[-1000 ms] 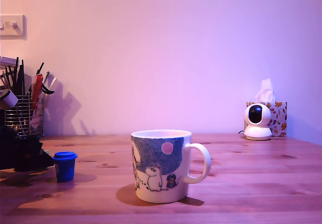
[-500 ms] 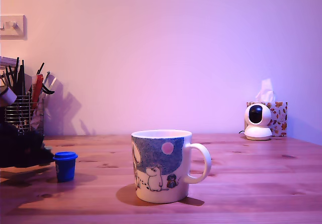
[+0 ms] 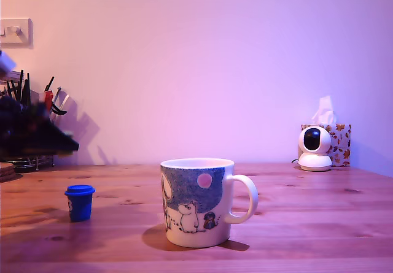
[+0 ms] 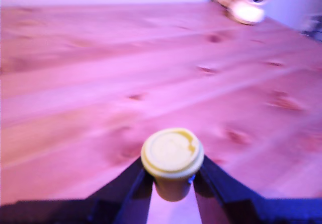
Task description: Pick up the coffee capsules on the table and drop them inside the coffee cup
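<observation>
Though gripped, olive capsule [image 4: 172, 164] upright.

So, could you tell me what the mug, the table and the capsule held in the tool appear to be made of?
Mug: likely glazed ceramic, with a glossy white handle and printed picture. Table: wood, with visible grain and knots. Olive-green capsule: probably matte plastic with a smooth pale lid, though the picture is blurred.

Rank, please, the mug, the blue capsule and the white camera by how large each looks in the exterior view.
1. mug, clearly largest.
2. white camera.
3. blue capsule, slightly smaller in view.
The camera stands much farther back than the other two, so its true size may well be greater than it looks.
</observation>
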You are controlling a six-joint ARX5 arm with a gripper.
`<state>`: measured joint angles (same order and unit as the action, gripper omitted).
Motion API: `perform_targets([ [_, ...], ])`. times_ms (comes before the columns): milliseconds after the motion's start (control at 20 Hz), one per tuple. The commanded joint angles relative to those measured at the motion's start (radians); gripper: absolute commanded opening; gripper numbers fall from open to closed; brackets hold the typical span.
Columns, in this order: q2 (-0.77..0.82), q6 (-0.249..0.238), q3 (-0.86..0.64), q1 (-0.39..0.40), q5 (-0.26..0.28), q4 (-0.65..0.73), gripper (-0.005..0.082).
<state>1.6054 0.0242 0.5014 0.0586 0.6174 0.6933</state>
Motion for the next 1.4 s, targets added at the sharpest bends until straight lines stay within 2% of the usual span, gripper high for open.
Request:
perform_targets([
  [0, -0.058, 0.002, -0.002, 0.003, 0.034, -0.065, 0.0160],
  [50, -0.089, 0.002, -0.002, 0.009, 0.062, -0.106, 0.0160],
  [150, -0.153, 0.001, -0.002, 0.031, 0.082, -0.185, 0.0160],
  [300, -0.229, -0.008, -0.002, 0.096, 0.082, -0.282, 0.0160],
  [450, -0.286, -0.044, -0.002, 0.177, 0.077, -0.359, 0.0160],
  [550, -0.314, -0.061, -0.002, 0.236, 0.050, -0.409, 0.0160],
  [700, -0.338, -0.111, -0.002, 0.314, 0.001, -0.463, 0.0160],
  [850, -0.342, -0.118, -0.002, 0.384, -0.034, -0.470, 0.0160],
  [900, -0.343, -0.146, -0.002, 0.404, -0.043, -0.470, 0.0160],
  [950, -0.343, -0.149, -0.002, 0.421, -0.069, -0.470, 0.0160],
  [1100, -0.343, -0.151, -0.002, 0.450, -0.097, -0.488, 0.0160],
  [1350, -0.343, -0.163, -0.002, 0.453, -0.126, -0.487, 0.0160],
])
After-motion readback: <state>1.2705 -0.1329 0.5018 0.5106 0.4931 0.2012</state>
